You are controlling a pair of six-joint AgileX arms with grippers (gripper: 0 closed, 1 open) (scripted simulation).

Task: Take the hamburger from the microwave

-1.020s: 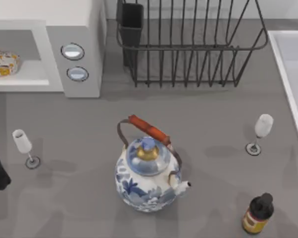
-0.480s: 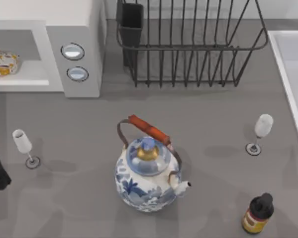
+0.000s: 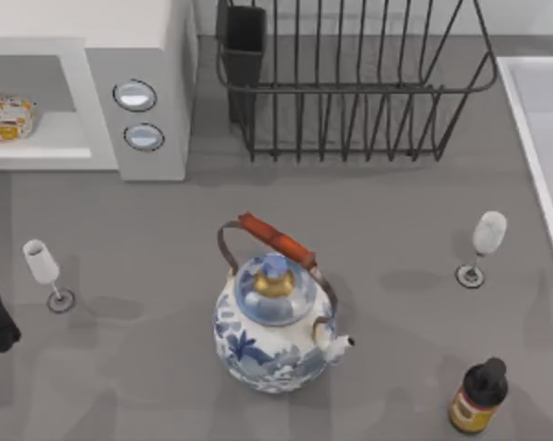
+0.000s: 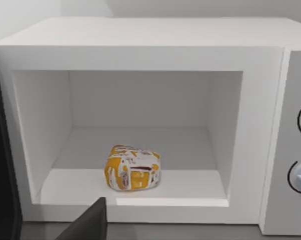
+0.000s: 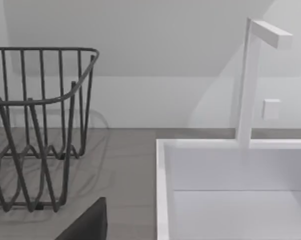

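The microwave (image 3: 139,55) stands at the table's back left with its pale cavity facing forward. The hamburger (image 3: 5,117), a cream lump with orange and yellow patches, lies on the cavity floor. In the left wrist view the microwave (image 4: 270,125) is seen head-on and the hamburger (image 4: 132,168) sits near the front of the cavity floor. A dark part of my left gripper (image 4: 88,224) shows in front of the opening, apart from the hamburger. A dark part of my right gripper (image 5: 88,222) shows near the sink, far from the microwave.
The black microwave door (image 4: 0,165) stands open beside the cavity. A black wire dish rack (image 3: 350,83) is at the back. A blue-and-white teapot (image 3: 275,322) stands in the middle, with wine glasses (image 3: 45,273) (image 3: 483,243) on either side, a dark bottle (image 3: 479,395) and a white sink (image 3: 543,138).
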